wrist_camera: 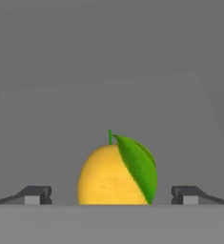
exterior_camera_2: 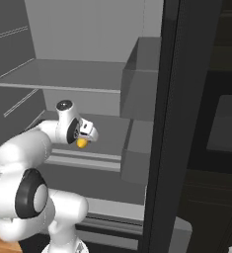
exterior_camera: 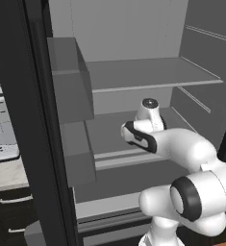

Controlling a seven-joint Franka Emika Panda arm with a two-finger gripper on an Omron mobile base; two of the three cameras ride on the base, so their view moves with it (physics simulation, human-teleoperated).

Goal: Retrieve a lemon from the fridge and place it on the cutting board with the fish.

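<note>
Inside the fridge [exterior_camera: 133, 77], the lemon [wrist_camera: 114, 175] with its green leaf [wrist_camera: 138, 164] sits on a grey shelf [wrist_camera: 51, 138] squarely between the gripper [wrist_camera: 111, 195] jaws, which stand spread wide, released, clear of the fruit on both sides

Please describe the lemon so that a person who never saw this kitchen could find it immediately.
Look into the open black fridge with its light grey interior, at the shelf below the long upper one. There, between the tips of the open gripper, sits the lemon: a yellow-orange fruit with a green leaf, the one colourful thing in there.
</note>
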